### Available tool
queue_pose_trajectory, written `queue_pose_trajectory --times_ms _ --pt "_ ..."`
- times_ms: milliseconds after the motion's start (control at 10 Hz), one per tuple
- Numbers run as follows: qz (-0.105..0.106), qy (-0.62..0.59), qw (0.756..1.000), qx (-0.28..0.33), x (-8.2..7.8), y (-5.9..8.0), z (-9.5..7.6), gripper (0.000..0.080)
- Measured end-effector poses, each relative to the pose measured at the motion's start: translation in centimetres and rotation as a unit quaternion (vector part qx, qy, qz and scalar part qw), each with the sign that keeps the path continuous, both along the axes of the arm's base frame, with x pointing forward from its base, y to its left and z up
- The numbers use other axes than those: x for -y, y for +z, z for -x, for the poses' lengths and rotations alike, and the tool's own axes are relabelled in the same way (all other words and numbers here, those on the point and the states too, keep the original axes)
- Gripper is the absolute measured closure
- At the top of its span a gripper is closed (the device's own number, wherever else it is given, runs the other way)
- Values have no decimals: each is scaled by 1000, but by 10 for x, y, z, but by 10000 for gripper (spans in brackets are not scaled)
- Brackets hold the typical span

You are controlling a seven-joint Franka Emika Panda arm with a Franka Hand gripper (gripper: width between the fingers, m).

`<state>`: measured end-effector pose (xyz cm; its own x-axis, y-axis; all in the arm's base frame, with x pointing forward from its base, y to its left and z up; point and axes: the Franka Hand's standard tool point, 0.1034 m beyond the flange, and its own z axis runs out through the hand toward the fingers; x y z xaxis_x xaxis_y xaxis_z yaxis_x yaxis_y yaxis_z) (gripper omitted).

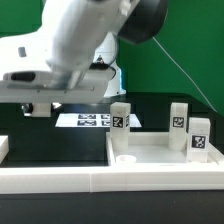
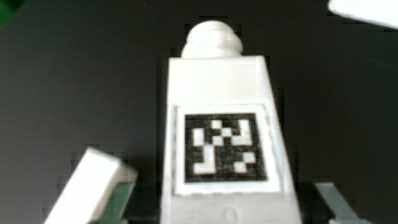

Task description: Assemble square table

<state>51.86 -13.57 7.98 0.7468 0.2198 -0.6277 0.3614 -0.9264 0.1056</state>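
jaws (image 2: 210, 205) clamped on a white tagged leg block (image 2: 221, 120), one finger (image 2: 93, 185) beside it.

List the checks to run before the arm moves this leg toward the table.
1. Leg gripped: ok. The gripper is closed on the tagged leg.
2. Leg's peg end free: ok. The peg is unobstructed.
3. Legs already on the square tabletop: ok. Three legs stand upright.
4. Free hole for this leg: cannot tell.
5. Held leg over the tabletop: not ok. The wrist view shows mostly dark table behind it.
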Motion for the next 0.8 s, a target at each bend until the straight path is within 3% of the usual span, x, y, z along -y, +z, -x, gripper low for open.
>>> queue_pose_trajectory --times_ms 200,300,500,700,800 --pt "-5 -1 999 42 -8 1 -17 509" --pt "-19 11 996 82 -9 -1 -26 509" --pt "-35 19 988 152 -7 1 -28 509" --pt "-45 -4 978 202 -28 13 -48 509" --pt "-51 -9 970 238 -30 20 -62 509"
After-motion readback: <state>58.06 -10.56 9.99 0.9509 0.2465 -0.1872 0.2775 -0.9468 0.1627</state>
